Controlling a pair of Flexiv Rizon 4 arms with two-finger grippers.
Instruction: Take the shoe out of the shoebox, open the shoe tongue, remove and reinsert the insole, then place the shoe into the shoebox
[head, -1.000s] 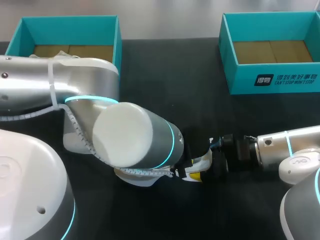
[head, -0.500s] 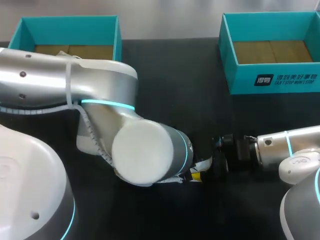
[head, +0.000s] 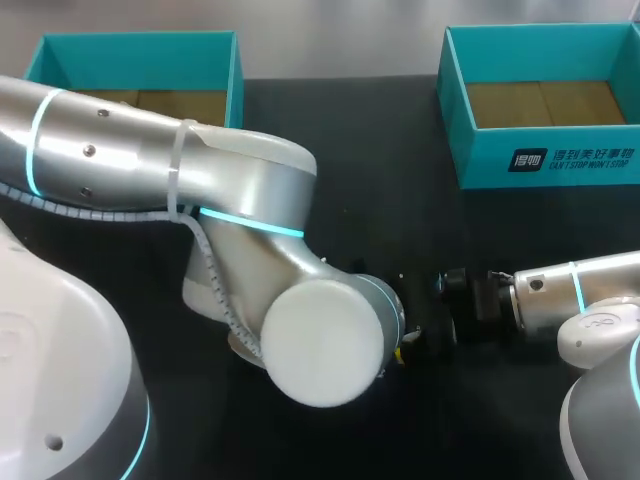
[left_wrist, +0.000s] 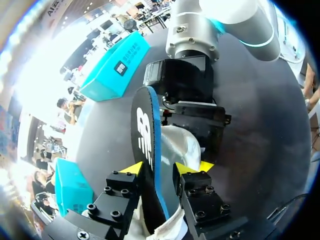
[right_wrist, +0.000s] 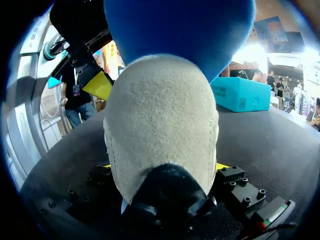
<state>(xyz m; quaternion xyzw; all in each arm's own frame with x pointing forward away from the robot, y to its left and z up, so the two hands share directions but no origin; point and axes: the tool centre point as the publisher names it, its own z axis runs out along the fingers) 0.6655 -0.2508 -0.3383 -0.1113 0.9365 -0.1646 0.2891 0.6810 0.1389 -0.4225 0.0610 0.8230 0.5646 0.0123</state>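
Our left gripper (left_wrist: 160, 167) is clamped on the blue insole (left_wrist: 147, 135), which stands in the beige shoe (right_wrist: 160, 130). Our right gripper (right_wrist: 162, 167) grips that shoe at the bench's (head: 360, 150) 5 o'clock. The shoebox at 11 o'clock (head: 140, 60) and the shoebox at 1 o'clock (head: 480, 160) show brown cardboard floors.

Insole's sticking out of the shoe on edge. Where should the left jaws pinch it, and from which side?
Best pinch the insole across its two flat faces, on the end clear of the shoe: it stands on edge and is thin. Come in opposite the right gripper, which holds the heel.
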